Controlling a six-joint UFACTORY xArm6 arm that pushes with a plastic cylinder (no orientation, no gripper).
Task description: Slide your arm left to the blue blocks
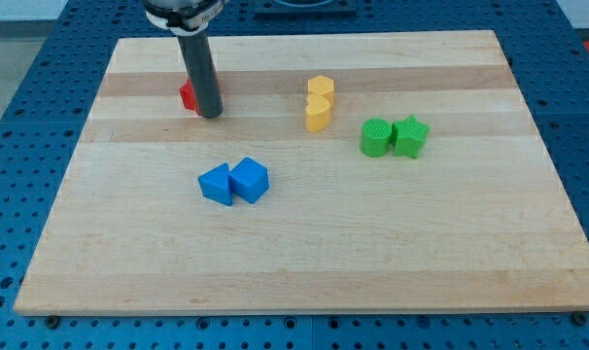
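Two blue blocks sit touching near the board's middle left: a blue triangular block (216,185) on the left and a blue cube (249,180) on the right. My tip (210,115) is at the view's upper left, above and slightly left of the blue blocks, well apart from them. A red block (188,96) sits right beside the rod on its left, partly hidden by it.
Two yellow blocks (319,102) stand stacked close together at the upper middle. A green round block (376,137) and a green star block (409,135) touch each other at the right. The wooden board (304,262) lies on a blue perforated table.
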